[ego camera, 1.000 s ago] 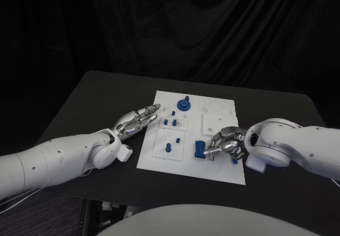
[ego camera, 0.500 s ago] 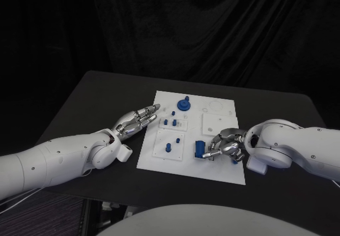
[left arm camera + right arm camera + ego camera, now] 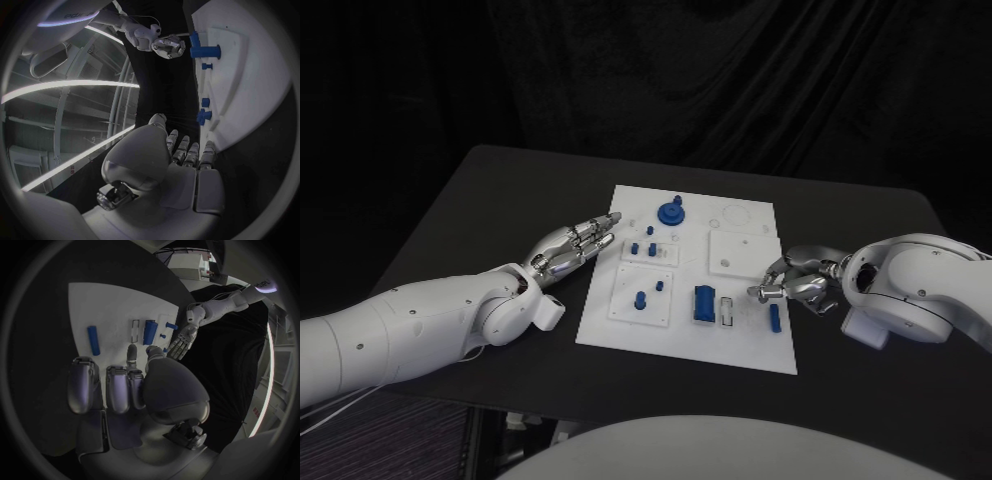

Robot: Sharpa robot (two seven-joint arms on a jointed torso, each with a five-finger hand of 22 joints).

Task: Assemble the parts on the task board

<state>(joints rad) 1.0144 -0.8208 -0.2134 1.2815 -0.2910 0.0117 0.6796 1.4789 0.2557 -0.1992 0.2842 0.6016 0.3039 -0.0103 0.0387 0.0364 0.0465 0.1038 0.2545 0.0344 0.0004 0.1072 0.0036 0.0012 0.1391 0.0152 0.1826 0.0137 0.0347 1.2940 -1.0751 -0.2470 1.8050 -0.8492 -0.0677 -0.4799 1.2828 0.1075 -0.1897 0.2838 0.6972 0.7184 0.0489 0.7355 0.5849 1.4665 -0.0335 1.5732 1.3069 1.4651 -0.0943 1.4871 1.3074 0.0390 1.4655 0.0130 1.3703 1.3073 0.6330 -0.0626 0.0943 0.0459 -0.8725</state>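
The white task board lies mid-table. On its near half a blue block stands beside a narrow slot. A blue rod lies flat near the board's right edge. A round blue part stands at the far end, and small blue pegs sit on the left side. My right hand hovers at the board's right edge, just beyond the rod, empty, its fingers loosely bent. My left hand lies at the left edge, fingers stretched out, holding nothing. The right wrist view shows the rod and block.
The black table surrounds the board, with bare room on its far and left sides. The board's near-right corner lies close to my right forearm. A dark curtain hangs behind the table.
My right hand has pulled back to the right off the board's near half. The blue rod now lies free on the board, and the block and slot are uncovered. The left hand has not moved.
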